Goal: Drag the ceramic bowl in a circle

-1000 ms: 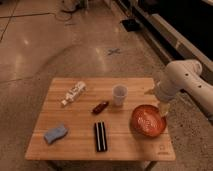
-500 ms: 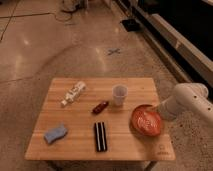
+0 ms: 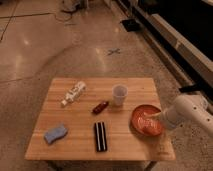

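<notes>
In the camera view we are reaching the gripper point(image 3: 155, 116) into the ceramic bowl point(image 3: 141, 126) by the table's point(image 3: 75, 146) right edge, near the white cup point(image 3: 119, 94); how its grip stands we are unable to tell. We are judging the reach for the bowl's rim to be in hand, the next move calling for a steady grip on that rim

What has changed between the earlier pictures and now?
The arm sank lower, toward the near right of the table. Its gripper stays at the right side of the ceramic bowl, which has not clearly shifted. The cup, bottle and blue sponge stayed put.
</notes>
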Motion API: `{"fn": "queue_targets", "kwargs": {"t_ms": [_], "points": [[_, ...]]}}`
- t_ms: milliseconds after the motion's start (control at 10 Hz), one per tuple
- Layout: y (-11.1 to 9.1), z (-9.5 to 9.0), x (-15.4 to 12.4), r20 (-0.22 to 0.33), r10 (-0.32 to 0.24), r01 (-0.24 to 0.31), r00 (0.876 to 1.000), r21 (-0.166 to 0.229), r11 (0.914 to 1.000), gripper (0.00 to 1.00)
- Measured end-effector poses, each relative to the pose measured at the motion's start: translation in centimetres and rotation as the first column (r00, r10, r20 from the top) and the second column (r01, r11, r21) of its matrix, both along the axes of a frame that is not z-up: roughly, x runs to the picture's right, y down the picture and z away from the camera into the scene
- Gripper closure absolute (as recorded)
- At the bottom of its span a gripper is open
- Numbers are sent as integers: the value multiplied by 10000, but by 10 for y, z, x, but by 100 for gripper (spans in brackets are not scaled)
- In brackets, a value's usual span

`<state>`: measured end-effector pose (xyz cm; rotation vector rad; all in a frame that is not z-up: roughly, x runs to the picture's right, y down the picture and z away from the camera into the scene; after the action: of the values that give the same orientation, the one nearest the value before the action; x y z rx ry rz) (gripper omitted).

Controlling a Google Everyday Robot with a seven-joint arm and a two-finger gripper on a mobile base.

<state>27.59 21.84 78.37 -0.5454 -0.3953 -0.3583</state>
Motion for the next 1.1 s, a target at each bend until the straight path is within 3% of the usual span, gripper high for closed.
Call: {"fn": "queue_targets", "kwargs": {"t_ms": [200, 500, 700, 1000, 1100], "points": [[5, 9, 2, -156, -198, 199, 9997, 31, 9998, 20], [9, 21, 8, -577, -442, 441, 9974, -18, 9990, 46], [8, 25, 19, -1065, -453, 441, 9933, -134, 9989, 68], [-7, 25, 45, -1905, -171, 168, 9815, -31, 9999, 98], [-10, 23, 56, -2116, -135, 133, 9773, -23, 9999, 100]]}}
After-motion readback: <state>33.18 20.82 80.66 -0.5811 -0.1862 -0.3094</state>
